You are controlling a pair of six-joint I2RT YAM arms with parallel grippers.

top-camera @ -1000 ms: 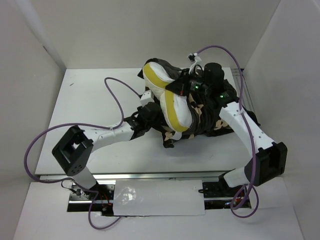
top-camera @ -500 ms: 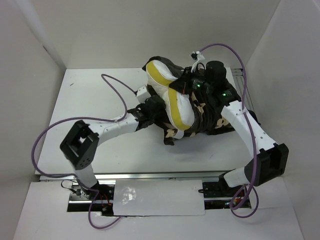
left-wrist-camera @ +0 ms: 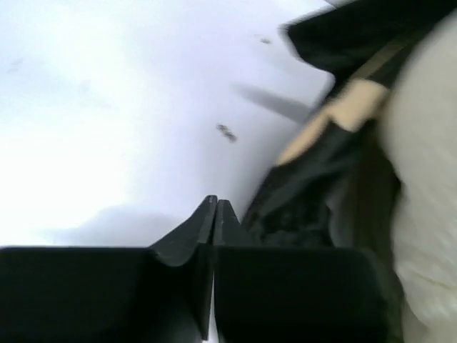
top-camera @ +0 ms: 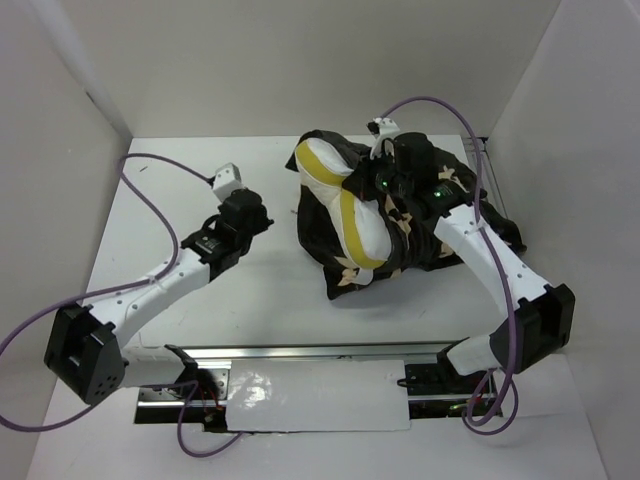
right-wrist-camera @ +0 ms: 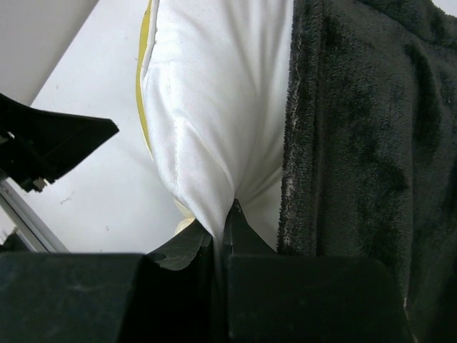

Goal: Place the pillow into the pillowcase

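My right tool (right-wrist-camera: 223,221) pinches the puffy white quilted pillow (right-wrist-camera: 214,107), which is partly wrapped in the dark plush patterned pillowcase (right-wrist-camera: 357,143). My left tool (left-wrist-camera: 216,211), clenched empty, hangs near the pillowcase's left edge.

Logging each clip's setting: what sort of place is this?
Probably a robotics lab test cell, not a home: a plain white tabletop boxed in by bare white panel walls, with a silver metal mounting rail along its near edge.

High rear overview; two wrist close-ups, both on the pillow (right-wrist-camera: 214,107)
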